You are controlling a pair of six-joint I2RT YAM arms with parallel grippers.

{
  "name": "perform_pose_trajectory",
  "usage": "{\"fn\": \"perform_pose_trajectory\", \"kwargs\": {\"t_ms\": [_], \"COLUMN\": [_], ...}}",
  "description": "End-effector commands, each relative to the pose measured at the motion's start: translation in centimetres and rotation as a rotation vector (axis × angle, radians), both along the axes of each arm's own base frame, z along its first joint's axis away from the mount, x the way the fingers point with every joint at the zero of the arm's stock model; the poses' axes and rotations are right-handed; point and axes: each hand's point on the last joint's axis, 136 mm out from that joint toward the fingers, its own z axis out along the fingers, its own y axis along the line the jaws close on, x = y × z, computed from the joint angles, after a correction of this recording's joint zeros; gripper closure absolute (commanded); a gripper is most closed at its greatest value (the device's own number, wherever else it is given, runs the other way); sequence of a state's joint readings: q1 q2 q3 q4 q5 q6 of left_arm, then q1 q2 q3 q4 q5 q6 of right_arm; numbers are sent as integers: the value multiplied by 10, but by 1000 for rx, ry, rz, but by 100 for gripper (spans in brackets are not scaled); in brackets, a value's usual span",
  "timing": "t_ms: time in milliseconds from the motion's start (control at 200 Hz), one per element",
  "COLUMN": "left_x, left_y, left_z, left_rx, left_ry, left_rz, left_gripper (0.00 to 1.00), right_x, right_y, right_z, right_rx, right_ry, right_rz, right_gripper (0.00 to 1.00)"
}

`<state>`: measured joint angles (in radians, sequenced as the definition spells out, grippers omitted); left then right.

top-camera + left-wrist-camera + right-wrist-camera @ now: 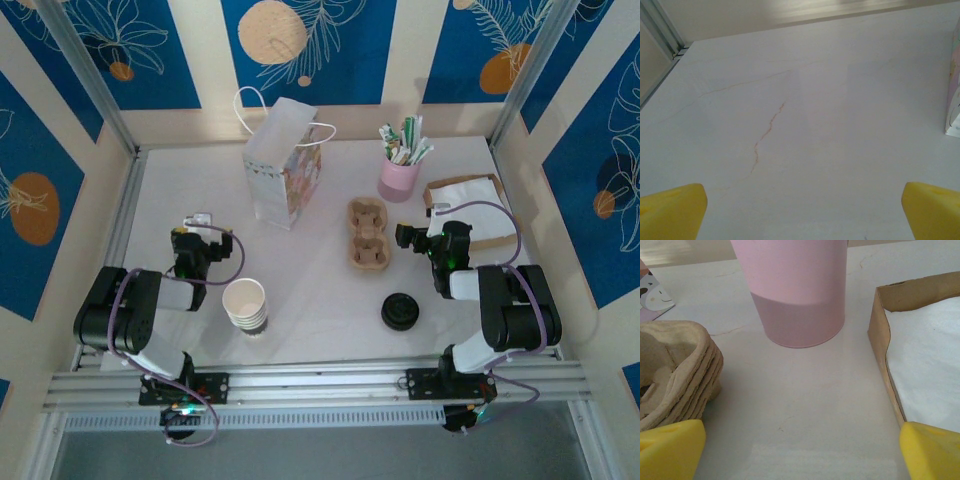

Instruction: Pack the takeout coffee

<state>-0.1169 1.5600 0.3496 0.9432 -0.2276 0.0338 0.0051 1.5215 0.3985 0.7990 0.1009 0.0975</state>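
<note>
Left gripper gaped wide over table; right gripper, equally wide, faced a pink cup between pulp carriers and, seemingly, napkins. Overhead: stacked cups, black lids.

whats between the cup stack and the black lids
Nothing: the table is bare between the cup stack and the black lids, as the top view shows.

Matt veined table; rough pulp carriers; smooth pink cup; cardboard box.

free: bare white tabletop left of patterned white paper bag | blocked: pink cylindrical cup between stacked brown pulp carriers and brown cardboard tray
</note>
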Motion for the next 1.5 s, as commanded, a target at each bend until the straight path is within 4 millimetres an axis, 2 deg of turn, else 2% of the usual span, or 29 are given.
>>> {"fn": "perform_pose_trajectory", "kwargs": {"t_ms": [0,165,290,395,525,640,770,865,930,1045,1231,1381,1491], "left_x": [5,5,1,-6,-14,-19,-29,-37,-47,-73,-119,-154,-171], "left_y": [0,0,3,5,14,17,20,11,4,5,-7,-18,-23], "left_z": [9,9,24,35,51,66,111,141,160,187,225,236,230], "left_rx": [-2,0,16,31,25,18,-40,-102,-175,-324,-500,-596,-613], "left_ry": [-32,-35,-48,-84,-114,-150,-272,-278,-297,-294,-259,-160,-73], "left_rz": [-13,-11,19,44,96,107,127,81,43,62,-5,-52,-62], "left_gripper": [0,0,0,0,0,0,0,0,0,0,0,0,0], "right_x": [6,6,6,6,-6,-19,-36,-52,-67,-98,-143,-168,-176], "right_y": [-2,-2,-2,0,5,5,10,17,25,31,28,30,33], "right_z": [8,8,12,27,37,66,108,137,156,188,220,238,239], "right_rx": [2,2,-7,-38,-26,-14,82,138,166,242,345,379,387], "right_ry": [-23,-24,-25,11,4,-27,-48,-37,-43,-52,-10,58,124], "right_rz": [-10,-10,-22,-45,-42,-66,-75,-50,-12,9,-17,-9,0], "right_gripper": [1,1,1,1,1,1,1,1,1,1,1,1,1]}}
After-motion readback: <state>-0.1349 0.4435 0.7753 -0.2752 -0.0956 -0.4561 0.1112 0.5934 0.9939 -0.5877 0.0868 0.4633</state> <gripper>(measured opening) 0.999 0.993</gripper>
